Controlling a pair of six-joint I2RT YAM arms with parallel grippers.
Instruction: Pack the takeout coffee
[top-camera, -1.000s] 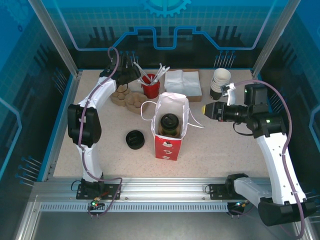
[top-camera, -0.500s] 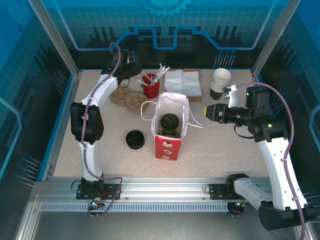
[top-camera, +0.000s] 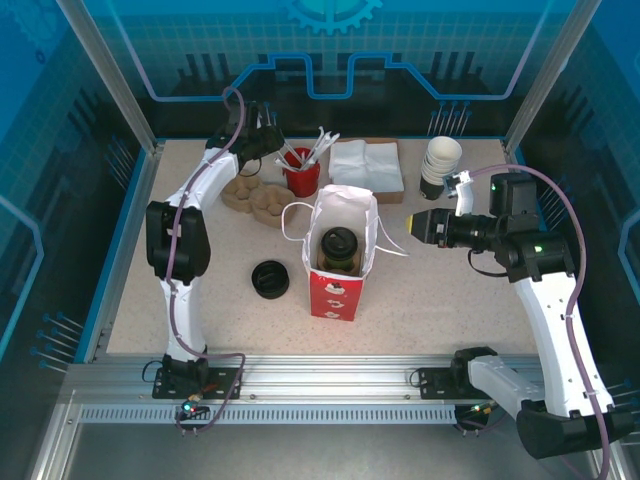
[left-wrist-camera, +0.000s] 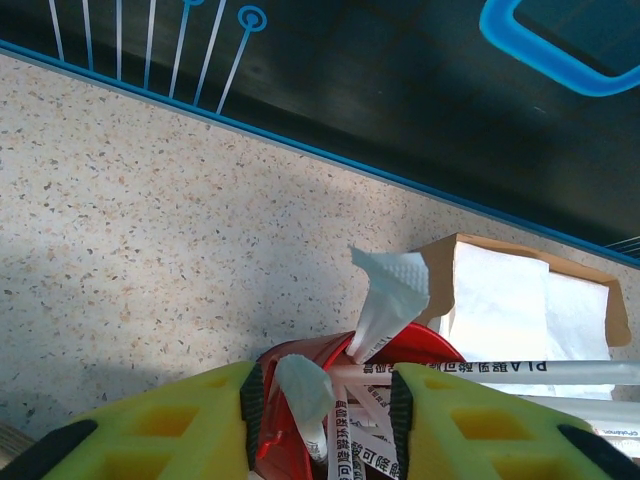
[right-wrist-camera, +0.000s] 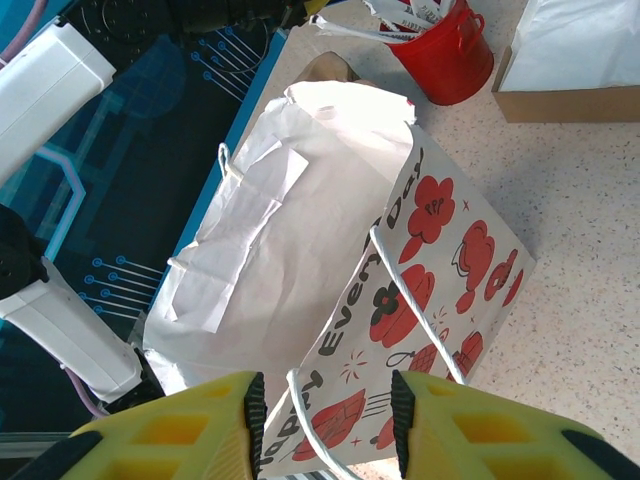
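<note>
Swinging in, my left claw (left-wrist-camera: 327, 400) straddles a white-wrapped straw (left-wrist-camera: 300, 385) in the red plastic cup (left-wrist-camera: 430, 349), jaws narrowing, not pinching; my right claw (right-wrist-camera: 327, 410) is partly open. The olive-green, black-lidded paper coffee cup (top-camera: 340, 248) sits inside the flowered paper bag (top-camera: 337, 292); a straw seems next.

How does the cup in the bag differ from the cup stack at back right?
The takeout coffee is one cup, black-lidded, standing inside the paper bag; the cup stack is several lidless, white-lined cups out on the table. Both have dark sides.

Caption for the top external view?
Lidded coffee cup stands inside the open paper bag; left fingers by the red straw holder, right fingers beside the bag.
</note>
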